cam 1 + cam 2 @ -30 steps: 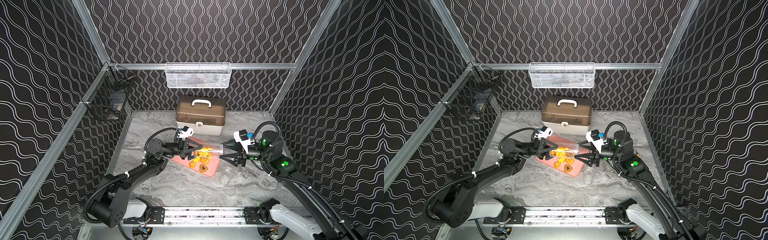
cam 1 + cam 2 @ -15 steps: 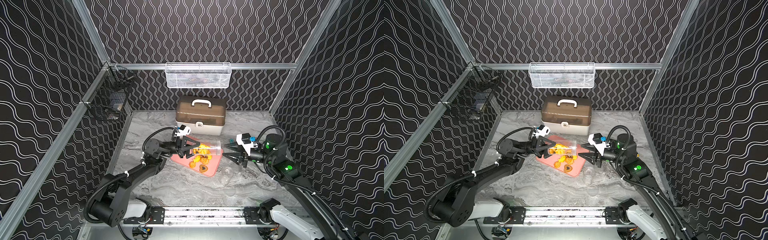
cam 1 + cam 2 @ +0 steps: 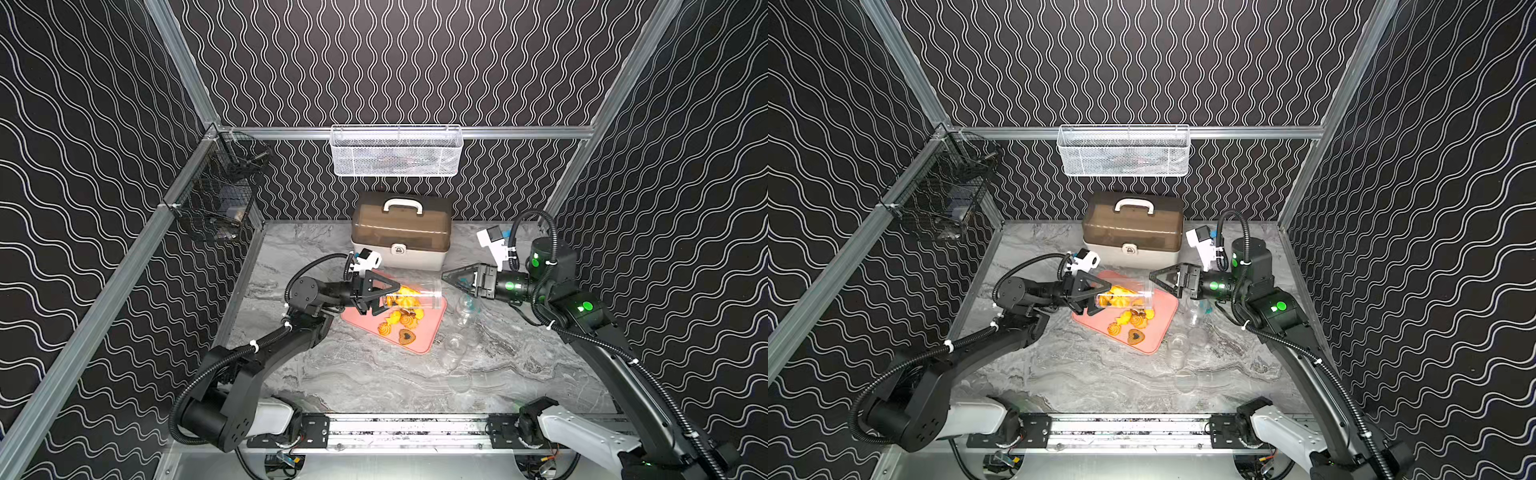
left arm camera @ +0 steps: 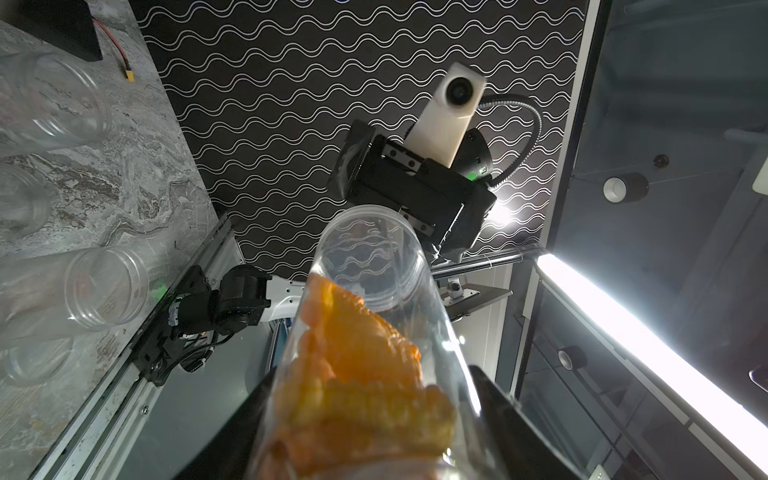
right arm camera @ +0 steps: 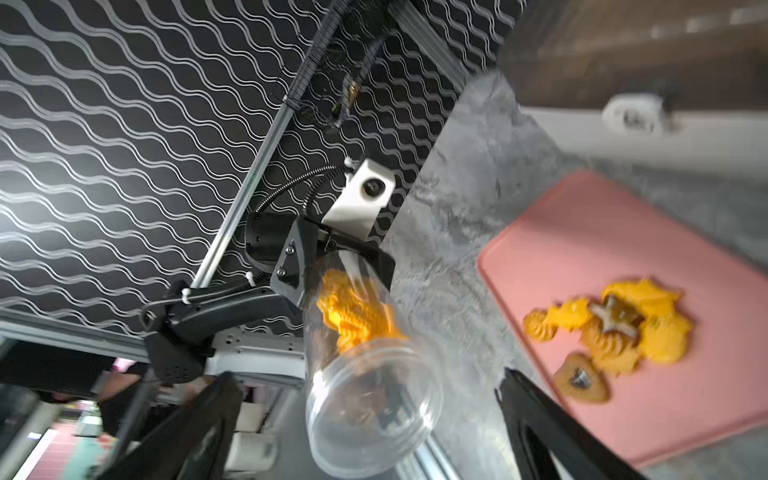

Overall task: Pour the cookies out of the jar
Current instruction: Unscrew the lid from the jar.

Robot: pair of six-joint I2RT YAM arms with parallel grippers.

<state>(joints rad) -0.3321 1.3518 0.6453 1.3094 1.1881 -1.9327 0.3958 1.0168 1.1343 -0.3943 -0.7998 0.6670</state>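
Left claw (image 3: 390,299) gripping clear plastic jar (image 3: 422,296), sideways over pink rectangular tray (image 3: 433,326); small orange-yellow cookies (image 3: 404,321) split between jar and tray. Right claw (image 3: 449,277) wide, off jar.

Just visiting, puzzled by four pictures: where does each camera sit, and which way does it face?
Both top views: high up, looking down onto the table; left arm, right arm show.
Left wrist: on the left arm, looking along the jar at the right gripper; own finger shows.
Right wrist: on the right arm, facing the jar's mouth, left gripper, cookies; own fingers show.
Shared: all show the jar.
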